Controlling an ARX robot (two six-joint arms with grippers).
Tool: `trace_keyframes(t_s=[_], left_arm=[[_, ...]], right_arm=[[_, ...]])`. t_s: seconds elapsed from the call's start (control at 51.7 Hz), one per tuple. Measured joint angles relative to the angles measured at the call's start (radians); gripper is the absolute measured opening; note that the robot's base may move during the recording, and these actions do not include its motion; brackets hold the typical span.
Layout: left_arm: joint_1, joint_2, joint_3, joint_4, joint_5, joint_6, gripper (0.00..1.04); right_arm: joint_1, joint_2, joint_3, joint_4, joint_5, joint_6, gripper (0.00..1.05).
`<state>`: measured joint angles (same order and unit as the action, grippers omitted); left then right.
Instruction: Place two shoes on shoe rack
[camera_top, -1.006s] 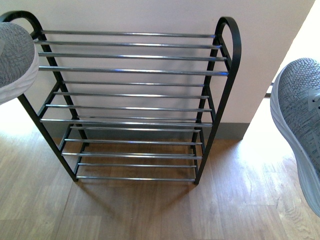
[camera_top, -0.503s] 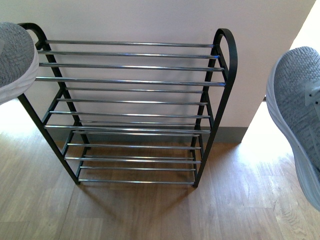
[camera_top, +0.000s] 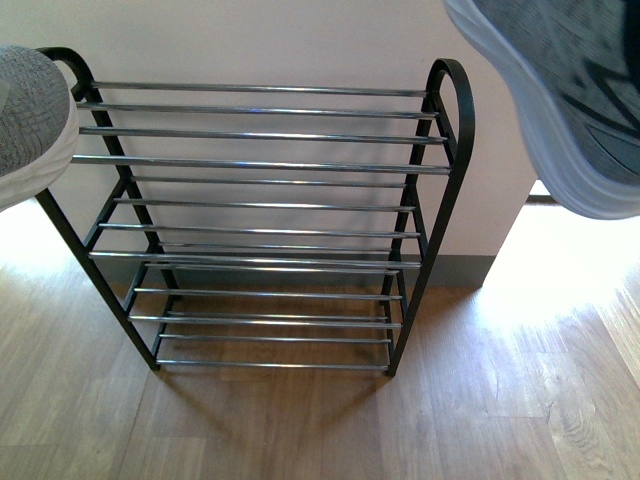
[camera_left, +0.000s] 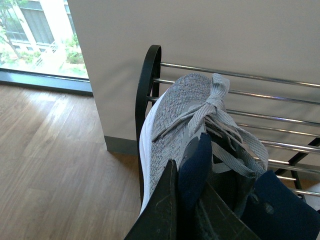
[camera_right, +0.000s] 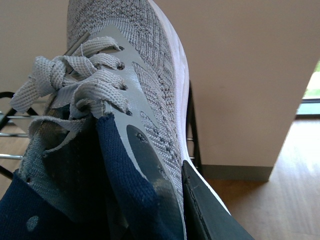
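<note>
The shoe rack (camera_top: 262, 162), a black frame with silver rods, stands against the wall. My left gripper (camera_left: 186, 212) is shut on a grey knit sneaker (camera_left: 175, 112) by its dark blue collar, toe at the rack's top left corner (camera_left: 150, 75); it shows at the left edge in the front view (camera_top: 30, 110). My right gripper (camera_right: 167, 202) is shut on the other grey knit sneaker (camera_right: 142, 65), which is held high beside the rack's right post (camera_right: 192, 132) and looks blurred in the front view (camera_top: 570, 90). The pale blue slides are out of view.
A wooden floor (camera_top: 300, 420) lies in front of the rack. A pale wall with a grey skirting (camera_top: 460, 270) is behind it and ends in a corner at the right. A floor-level window (camera_left: 40, 45) is to the left.
The right sneaker has risen from low at the right edge to above the rack's top right corner, moving inward. The left sneaker has stayed put.
</note>
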<state>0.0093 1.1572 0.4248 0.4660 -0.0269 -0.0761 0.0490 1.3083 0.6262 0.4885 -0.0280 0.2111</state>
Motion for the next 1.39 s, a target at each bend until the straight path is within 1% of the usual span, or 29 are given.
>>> trace_keyframes(t_s=[0.039,0.174,0.348,0.445,0.696,0.986,1.141,1.393], left_arm=[[0.0,0.0,0.0,0.0,0.0,0.0,0.01],[0.0,0.0,0.0,0.0,0.0,0.0,0.01],[0.0,0.0,0.0,0.0,0.0,0.0,0.01],[0.0,0.0,0.0,0.0,0.0,0.0,0.01],[0.0,0.0,0.0,0.0,0.0,0.0,0.01],[0.0,0.0,0.0,0.0,0.0,0.0,0.01],[0.0,0.0,0.0,0.0,0.0,0.0,0.01],[0.0,0.0,0.0,0.0,0.0,0.0,0.01]], right_arm=[[0.052,0.029,0.074,-0.057,0.028,0.028,0.01],[0.155,0.116,0.245,-0.174,0.104,0.095,0.01],[0.241,0.248,0.417,-0.315,0.162,0.199,0.01],[0.266,0.327,0.48,-0.361,0.19,0.233,0.01],[0.273,0.472,0.584,-0.433,0.259,0.266,0.01],[0.261,0.654,0.727,-0.512,0.401,0.322,0.01],[0.254,0.696,0.783,-0.531,0.425,0.344,0.01],[0.232,0.78,0.856,-0.543,0.402,0.35,0.01]])
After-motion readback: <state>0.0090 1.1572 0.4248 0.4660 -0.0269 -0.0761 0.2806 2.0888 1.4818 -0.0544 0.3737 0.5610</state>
